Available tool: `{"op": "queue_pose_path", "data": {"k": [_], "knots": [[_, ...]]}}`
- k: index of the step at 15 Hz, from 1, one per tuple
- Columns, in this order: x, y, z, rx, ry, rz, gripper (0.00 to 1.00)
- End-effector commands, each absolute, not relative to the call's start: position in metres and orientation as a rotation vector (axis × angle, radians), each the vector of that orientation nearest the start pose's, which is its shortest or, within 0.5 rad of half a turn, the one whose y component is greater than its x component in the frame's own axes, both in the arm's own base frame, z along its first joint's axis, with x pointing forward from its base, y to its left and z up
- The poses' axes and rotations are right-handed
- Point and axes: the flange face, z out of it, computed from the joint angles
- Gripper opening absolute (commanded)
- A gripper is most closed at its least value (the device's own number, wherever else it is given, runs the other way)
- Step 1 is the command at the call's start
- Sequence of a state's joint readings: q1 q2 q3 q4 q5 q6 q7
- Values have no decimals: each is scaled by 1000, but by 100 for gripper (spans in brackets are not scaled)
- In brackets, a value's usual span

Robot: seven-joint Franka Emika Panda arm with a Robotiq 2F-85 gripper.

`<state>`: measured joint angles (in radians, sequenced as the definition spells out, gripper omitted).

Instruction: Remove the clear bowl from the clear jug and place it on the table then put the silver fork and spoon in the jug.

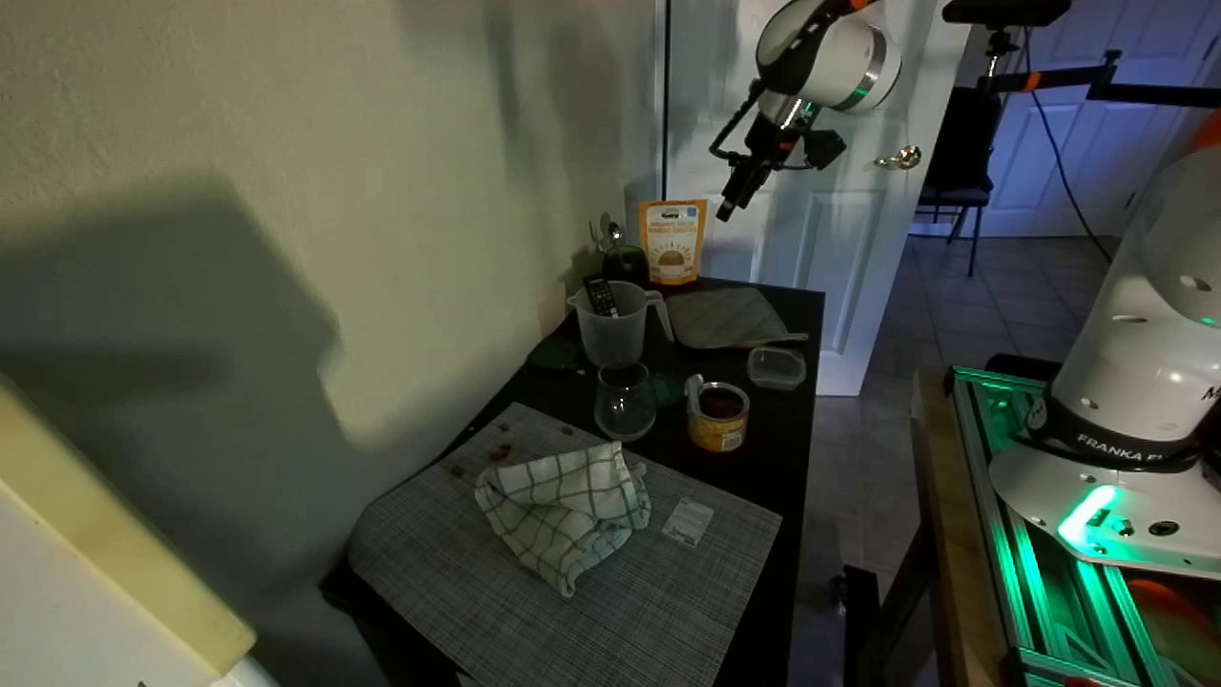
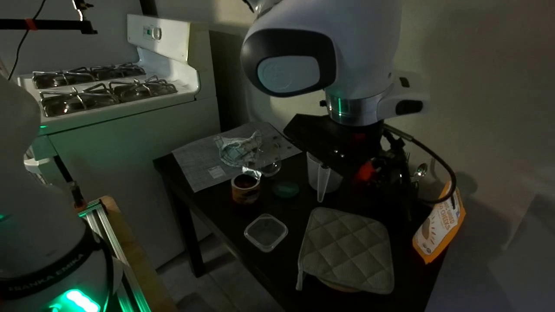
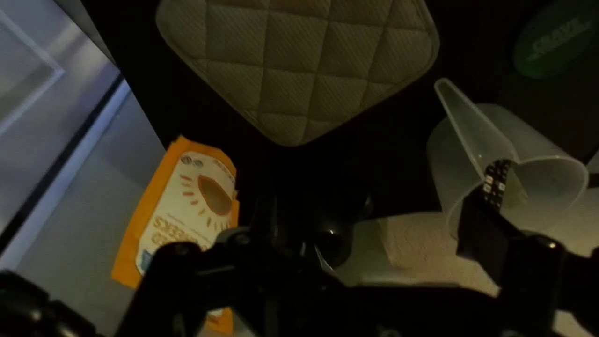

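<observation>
My pincer is released, jaws apart. The bowl rests on the surface; the jug contains a remote. A spoon shows above a dark jar.

A gas stove stands near a dark table bearing a quilted potholder and a checked cloth in a home kitchen, where a white panelled door has a brass-coloured knob.

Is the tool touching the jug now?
Apart. In an exterior view, the orange pouch shows in a wide gap between the tool and the jug; in the wrist view they merely overlap.
</observation>
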<state>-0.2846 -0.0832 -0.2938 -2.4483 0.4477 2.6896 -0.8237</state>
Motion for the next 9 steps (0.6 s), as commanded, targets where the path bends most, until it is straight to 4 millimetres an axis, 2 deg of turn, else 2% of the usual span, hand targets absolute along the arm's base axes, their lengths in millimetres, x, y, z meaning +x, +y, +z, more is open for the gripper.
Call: {"op": "queue_pose_path", "data": {"k": [1, 3, 5, 8, 9], "knots": [[452, -281, 377, -2976, -71, -769, 100], [477, -274, 369, -2980, -268, -744, 100], [499, -281, 354, -3014, -422, -684, 100], [523, -309, 322, -3089, -481, -653, 100], [532, -318, 315, -3100, -438, -687, 100]]}}
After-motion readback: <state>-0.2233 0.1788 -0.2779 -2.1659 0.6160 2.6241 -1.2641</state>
